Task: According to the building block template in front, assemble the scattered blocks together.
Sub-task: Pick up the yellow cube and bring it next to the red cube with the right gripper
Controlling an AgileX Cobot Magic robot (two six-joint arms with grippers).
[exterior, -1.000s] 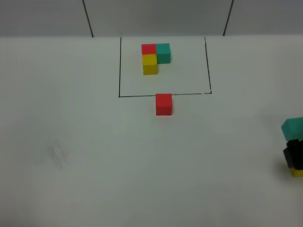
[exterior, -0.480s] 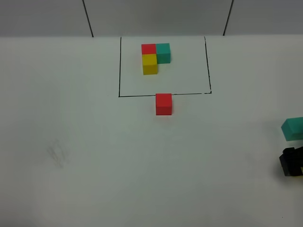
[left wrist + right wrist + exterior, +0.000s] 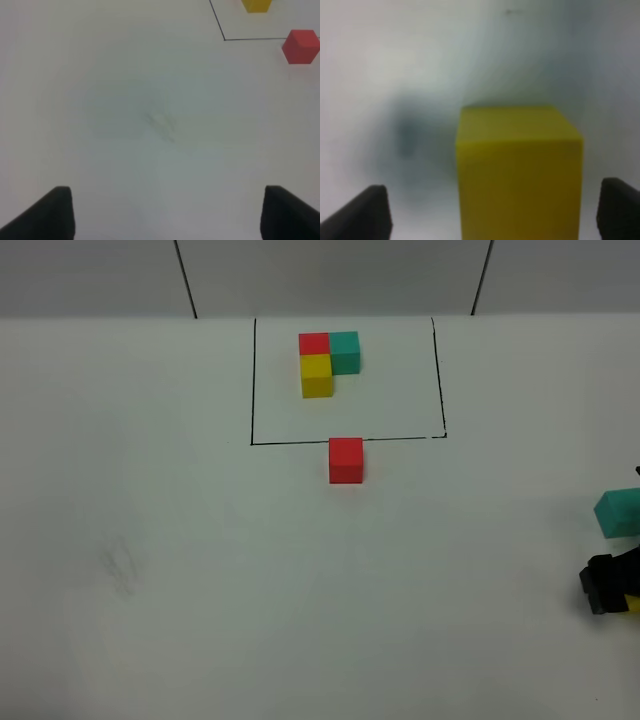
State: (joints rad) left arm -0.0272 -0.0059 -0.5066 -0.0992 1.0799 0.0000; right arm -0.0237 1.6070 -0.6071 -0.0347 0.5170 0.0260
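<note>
From above: a white table (image 3: 150, 540), with a grey panelled wall (image 3: 330, 275) behind. The template (image 3: 328, 360) sits within its black outline (image 3: 252, 380). The red block (image 3: 346, 460) is at the near line, and the teal block (image 3: 620, 512) is far right, near the right gripper (image 3: 606, 585).

Left wrist: the left gripper (image 3: 165, 215) is spread wide over the table.

Right wrist, blurred: fingers apart, seemingly clear of the yellow block (image 3: 519, 170) between them.

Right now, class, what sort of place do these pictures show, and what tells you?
Probably a robot test bench: a plain white table, a black-outlined block template, and a loose red cube.
</note>
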